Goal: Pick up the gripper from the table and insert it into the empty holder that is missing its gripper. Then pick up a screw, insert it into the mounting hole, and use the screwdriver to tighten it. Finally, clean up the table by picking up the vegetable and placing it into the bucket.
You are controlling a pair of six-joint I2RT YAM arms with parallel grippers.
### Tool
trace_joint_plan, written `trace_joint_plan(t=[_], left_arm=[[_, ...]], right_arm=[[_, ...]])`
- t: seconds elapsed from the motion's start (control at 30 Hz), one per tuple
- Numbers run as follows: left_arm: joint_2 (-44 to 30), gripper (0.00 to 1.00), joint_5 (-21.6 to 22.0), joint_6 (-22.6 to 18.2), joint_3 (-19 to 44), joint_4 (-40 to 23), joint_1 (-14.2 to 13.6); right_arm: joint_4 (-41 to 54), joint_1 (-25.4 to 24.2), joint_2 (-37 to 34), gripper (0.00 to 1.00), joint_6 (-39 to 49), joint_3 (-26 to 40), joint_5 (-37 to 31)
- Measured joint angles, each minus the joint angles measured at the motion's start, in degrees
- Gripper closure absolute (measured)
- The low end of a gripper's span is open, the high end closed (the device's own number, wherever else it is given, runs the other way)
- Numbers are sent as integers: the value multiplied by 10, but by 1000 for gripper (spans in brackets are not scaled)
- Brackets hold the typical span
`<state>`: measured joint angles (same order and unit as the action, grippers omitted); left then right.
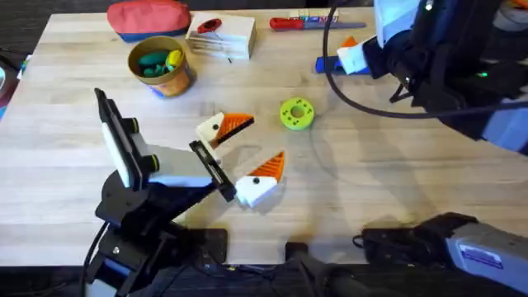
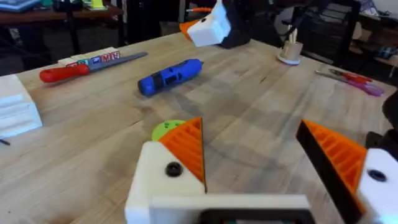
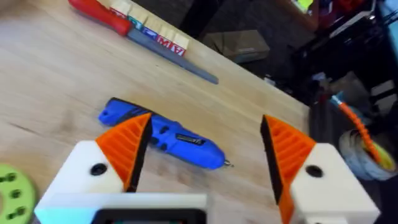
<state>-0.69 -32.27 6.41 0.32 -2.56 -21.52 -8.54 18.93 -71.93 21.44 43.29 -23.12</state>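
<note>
1. Near the desk's (image 1: pixel 396 190) far right, the right gripper (image 3: pixel 205 155) hangs over the blue screwdriver (image 3: pixel 163 135), fingers spread wide, nothing between them. From the right wrist view the screwdriver lies flat on the wood just beyond the orange pads (image 3: pixel 127 146), bit end between the two fingers, not touched.
2. Overhead, the screwdriver (image 1: pixel 330 63) shows as a blue end poking out from under the right arm, near the red-handled file (image 1: pixel 289 23) at the far edge.
3. Left gripper (image 1: pixel 247 148) sits mid-desk, low, fingers spread apart and empty. Both its fingers carry orange pads.
4. Green-and-yellow ring (image 1: pixel 297 114) lies flat just beyond the left gripper, toward the right; well apart from the screwdriver.
5. Bucket (image 1: pixel 161 66) stands upright at the far left of the desk, with green and yellow items inside. Red pouch (image 1: pixel 148 18) just behind it; a stack of white blocks (image 1: pixel 221 37) beside it to the right.
6. Surface: pale wood planks. A black cable loops across the right side.
7. Room: from the left wrist view, dark chairs and another work table behind, a small white stand with sticks at the desk's far edge.
</note>
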Motion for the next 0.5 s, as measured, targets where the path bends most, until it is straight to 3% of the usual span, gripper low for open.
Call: trace_joint_plan(t=[0.1,0.2,0.33,0.5], left_arm=[[0,73,60,25,17,-25,0],[0,73,119,32,72,-89,0],[-26,73,195,44,182,-193,0],[-139,71,272,53,337,-333,0]], right_arm=[[37,38,32,10,-42,0,0],[39,64,36,10,-52,0,0],[40,91,37,10,-58,0,0],[40,108,37,9,-62,0,0]])
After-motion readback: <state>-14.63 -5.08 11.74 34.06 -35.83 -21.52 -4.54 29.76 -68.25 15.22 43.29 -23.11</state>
